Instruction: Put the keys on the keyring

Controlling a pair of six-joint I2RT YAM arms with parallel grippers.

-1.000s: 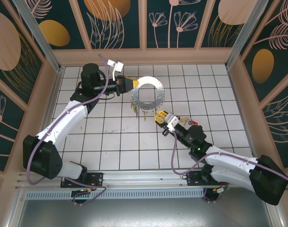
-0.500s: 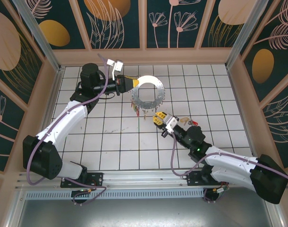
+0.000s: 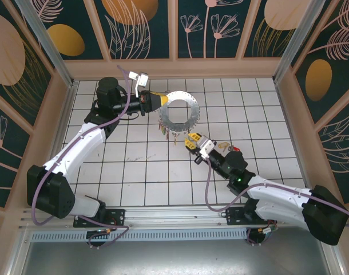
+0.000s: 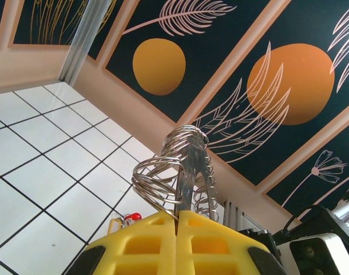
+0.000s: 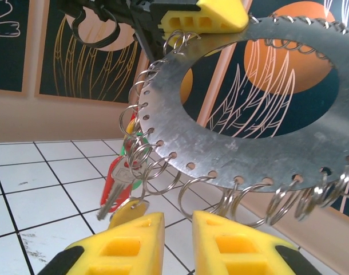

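Left gripper (image 4: 175,220) pinches the tilted keyring (image 5: 231,143), keys (image 5: 120,183) hanging straight down; right gripper (image 5: 177,238) slightly parted, empty.

My keyring, held up with keys dangling

The keyring (image 3: 179,124) is a flat silvery disc with a wide round hole. Small split rings are threaded through holes all along its rim. My left tool (image 3: 161,102) pinches that rim and holds it off the tiled floor. A few keys (image 5: 118,186) with red, green and yellow heads hang bunched from rings near that tool.
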